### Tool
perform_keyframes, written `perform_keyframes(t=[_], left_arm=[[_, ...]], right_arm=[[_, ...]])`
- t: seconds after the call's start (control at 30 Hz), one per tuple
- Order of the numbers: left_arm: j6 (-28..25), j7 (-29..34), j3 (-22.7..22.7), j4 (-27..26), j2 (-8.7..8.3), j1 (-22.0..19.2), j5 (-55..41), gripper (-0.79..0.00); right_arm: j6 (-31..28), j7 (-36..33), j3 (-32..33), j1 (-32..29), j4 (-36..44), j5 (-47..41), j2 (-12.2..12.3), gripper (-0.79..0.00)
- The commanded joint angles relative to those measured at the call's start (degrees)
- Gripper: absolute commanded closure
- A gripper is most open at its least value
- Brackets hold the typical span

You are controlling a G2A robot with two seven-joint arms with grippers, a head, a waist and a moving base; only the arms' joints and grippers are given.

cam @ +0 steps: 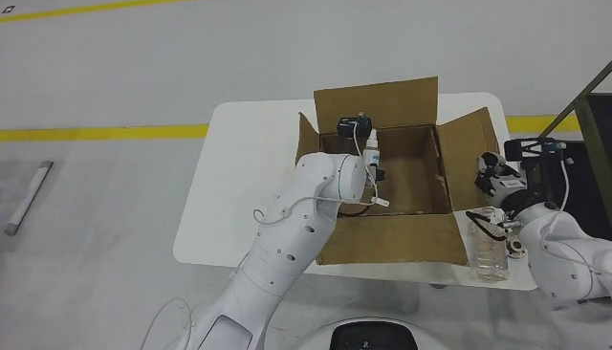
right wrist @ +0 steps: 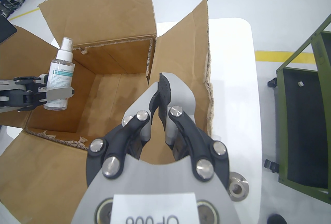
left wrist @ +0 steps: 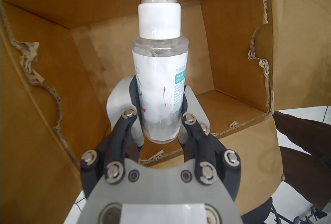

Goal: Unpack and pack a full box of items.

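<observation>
The clear, white-capped plastic spray bottle [left wrist: 159, 67], clamped low by the left gripper [left wrist: 160, 108] over the open brown cardboard box [left wrist: 232, 41], should be carried upright, clear of the torn walls; the right gripper [right wrist: 161, 95] is closed, empty.

The left arm [cam: 292, 254] extends from the lower centre of the top view up to mid-frame. The left gripper [left wrist: 159, 99] is clamped around the lower body of a spray bottle [left wrist: 159, 72]. The right arm [cam: 564, 254] sits bent at the lower right, and the right gripper [right wrist: 162, 90] has its fingertips pressed together, holding nothing.
</observation>
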State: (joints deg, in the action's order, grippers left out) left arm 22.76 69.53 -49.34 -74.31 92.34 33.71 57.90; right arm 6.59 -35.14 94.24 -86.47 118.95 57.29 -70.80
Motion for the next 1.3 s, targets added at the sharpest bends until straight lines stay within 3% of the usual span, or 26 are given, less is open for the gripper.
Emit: perform_keyframes(t=[0.0, 0.37, 0.77, 1.1, 1.13, 1.2, 1.23, 1.27], left_arm=[[0.0, 0.0, 0.0, 0.0, 0.0, 0.0, 0.0, 0.0], [-0.1, -3.02, -0.62, 2.52, 0.36, 0.82, -2.22, 0.0], [8.23, 3.77, 2.78, 15.28, 2.76, -5.84, -1.54, 0.0], [7.78, 4.21, 4.73, 23.34, 5.06, -9.23, -3.73, -0.015], [7.91, 4.08, 4.91, 23.9, 5.28, -9.52, -3.83, -0.058], [8.07, 3.92, 5.19, 25.08, 5.67, -10.05, -4.03, -0.397], [8.15, 3.84, 5.38, 25.71, 5.85, -10.32, -3.92, -0.779], [8.13, 3.87, 5.55, 26.25, 6.02, -10.53, -3.91, -0.785]], right_arm=[[-0.09, -0.11, -0.3, 0.3, -0.38, 0.27, 0.02, 0.0], [0.39, -0.54, -1.56, 1.04, -1.95, 0.33, 0.03, 0.0], [1.02, -1.37, -2.39, 2.69, -1.9, 1.15, 0.11, 0.0], [1.18, -2.21, -1.42, 2.46, -1.24, 0.91, 0.26, 0.0], [1.11, -2.17, -1.3, 2.36, -1.15, 0.84, 0.28, 0.0], [1.06, -2.14, -1.02, 2.24, -1.23, 0.66, 0.31, 0.0], [0.94, -2.14, -0.88, 2.28, -1.35, 0.55, 0.33, 0.0], [0.8, -2.14, -0.79, 2.33, -1.48, 0.46, 0.35, 0.0]])
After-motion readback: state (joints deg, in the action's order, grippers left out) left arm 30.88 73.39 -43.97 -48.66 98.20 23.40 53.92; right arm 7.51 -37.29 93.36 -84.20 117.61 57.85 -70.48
